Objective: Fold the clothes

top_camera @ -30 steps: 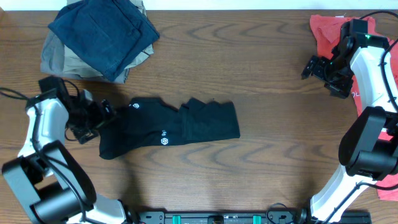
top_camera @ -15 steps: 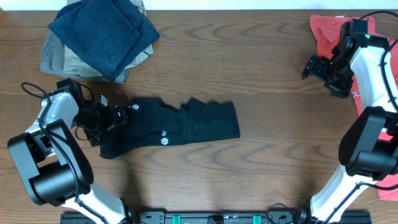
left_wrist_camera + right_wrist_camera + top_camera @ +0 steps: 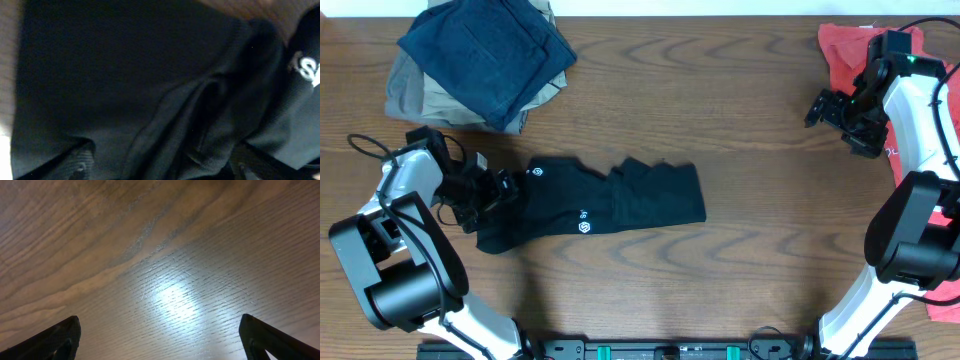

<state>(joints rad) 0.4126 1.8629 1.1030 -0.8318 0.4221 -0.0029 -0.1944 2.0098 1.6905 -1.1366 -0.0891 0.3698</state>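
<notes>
A black garment point(image 3: 610, 200) with small white logos lies crumpled lengthwise at the middle left of the table. My left gripper point(image 3: 503, 188) sits low on its left end. In the left wrist view the black fabric point(image 3: 150, 75) fills the frame, and the fingers point(image 3: 160, 167) stand wide apart with a fold of cloth between them. My right gripper point(image 3: 820, 108) is open and empty over bare wood at the far right; the right wrist view shows its fingertips point(image 3: 160, 340) spread over the table.
A folded navy garment point(image 3: 485, 50) lies on a tan one point(image 3: 410, 100) at the back left. A red cloth point(image 3: 845, 50) lies at the back right corner, behind the right arm.
My left gripper moved right onto the left end of the black garment, then shifted back slightly left. The garment and the right arm have not moved.
</notes>
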